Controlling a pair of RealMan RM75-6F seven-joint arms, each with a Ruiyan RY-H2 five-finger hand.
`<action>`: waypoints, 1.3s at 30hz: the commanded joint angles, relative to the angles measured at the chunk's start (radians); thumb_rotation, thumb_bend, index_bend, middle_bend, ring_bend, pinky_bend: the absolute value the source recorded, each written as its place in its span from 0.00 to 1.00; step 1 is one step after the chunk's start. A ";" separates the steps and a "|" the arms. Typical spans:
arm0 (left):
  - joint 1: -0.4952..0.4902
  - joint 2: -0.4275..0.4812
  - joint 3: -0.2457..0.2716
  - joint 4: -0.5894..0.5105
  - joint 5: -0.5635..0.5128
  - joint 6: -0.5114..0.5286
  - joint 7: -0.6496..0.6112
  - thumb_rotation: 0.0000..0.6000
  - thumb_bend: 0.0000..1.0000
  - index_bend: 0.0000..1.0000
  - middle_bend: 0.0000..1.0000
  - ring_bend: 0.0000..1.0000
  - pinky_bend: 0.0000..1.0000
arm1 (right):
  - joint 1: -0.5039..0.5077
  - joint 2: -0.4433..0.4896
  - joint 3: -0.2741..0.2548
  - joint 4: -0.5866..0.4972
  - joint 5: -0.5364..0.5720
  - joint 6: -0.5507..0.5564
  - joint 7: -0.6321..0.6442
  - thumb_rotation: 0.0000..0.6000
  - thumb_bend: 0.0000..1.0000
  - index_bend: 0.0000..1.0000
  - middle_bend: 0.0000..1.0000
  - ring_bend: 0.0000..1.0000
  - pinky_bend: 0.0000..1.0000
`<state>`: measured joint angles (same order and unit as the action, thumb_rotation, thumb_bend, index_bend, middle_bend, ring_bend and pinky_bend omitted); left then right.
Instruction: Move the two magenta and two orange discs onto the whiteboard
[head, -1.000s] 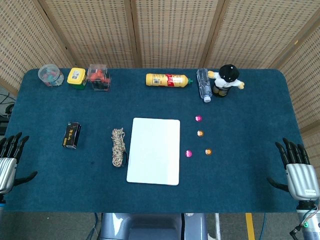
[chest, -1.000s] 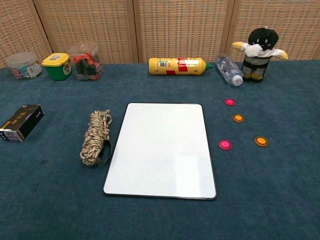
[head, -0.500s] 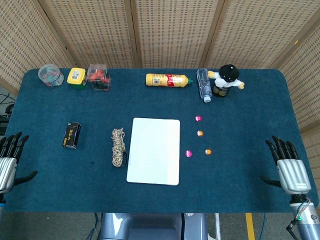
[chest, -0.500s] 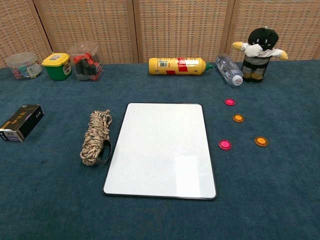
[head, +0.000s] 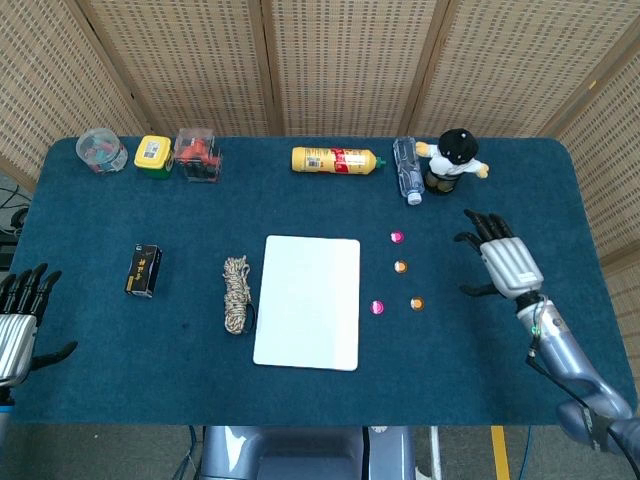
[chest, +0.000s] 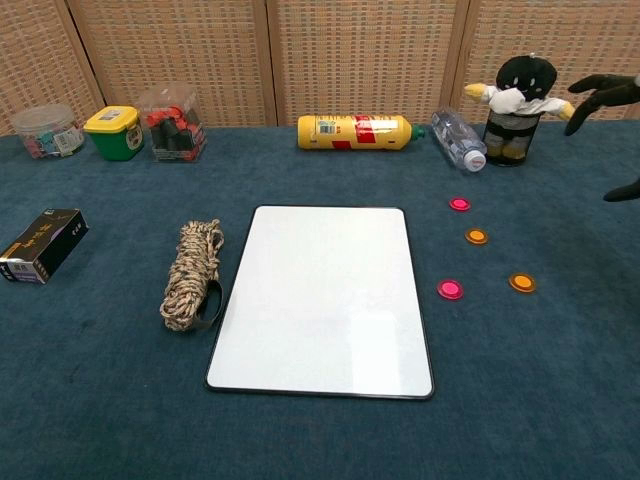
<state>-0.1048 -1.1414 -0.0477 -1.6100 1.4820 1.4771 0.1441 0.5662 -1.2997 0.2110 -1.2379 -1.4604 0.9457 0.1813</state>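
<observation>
From the head view, my right hand (head: 503, 262) hangs over the dark blue felt table (head: 90, 225), fingers spread and holding nothing, to the right of the four discs. My left hand (head: 18, 318) sits at the table's near left edge, fingers also apart and empty. The flat white rectangular whiteboard (head: 309, 301) lies bare in the middle. Beside its right edge lie the far magenta disc (head: 397, 237), the far orange disc (head: 400, 266), the near magenta disc (head: 377, 307) and the near orange disc (head: 416, 303), all on the felt.

In the chest view, only the dark fingertips (chest: 603, 90) of my right hand show at the right edge, near the black-and-white plush doll (chest: 519, 98). A coiled beige rope (chest: 192, 274) lies just left of the whiteboard.
</observation>
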 joint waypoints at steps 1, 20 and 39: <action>-0.001 0.001 -0.001 -0.002 -0.001 -0.001 0.001 1.00 0.00 0.00 0.00 0.00 0.00 | 0.110 -0.115 0.021 0.168 0.039 -0.140 0.024 1.00 0.20 0.29 0.00 0.00 0.00; -0.002 0.006 -0.002 -0.019 -0.020 -0.013 0.009 1.00 0.00 0.00 0.00 0.00 0.00 | 0.352 -0.471 -0.020 0.722 0.046 -0.348 0.102 1.00 0.26 0.32 0.00 0.00 0.00; -0.008 0.008 -0.007 -0.028 -0.038 -0.026 0.015 1.00 0.00 0.00 0.00 0.00 0.00 | 0.458 -0.577 -0.014 0.880 0.087 -0.511 0.190 1.00 0.34 0.33 0.00 0.00 0.00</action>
<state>-0.1128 -1.1335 -0.0543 -1.6376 1.4443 1.4515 0.1589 1.0233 -1.8756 0.1965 -0.3582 -1.3740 0.4360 0.3713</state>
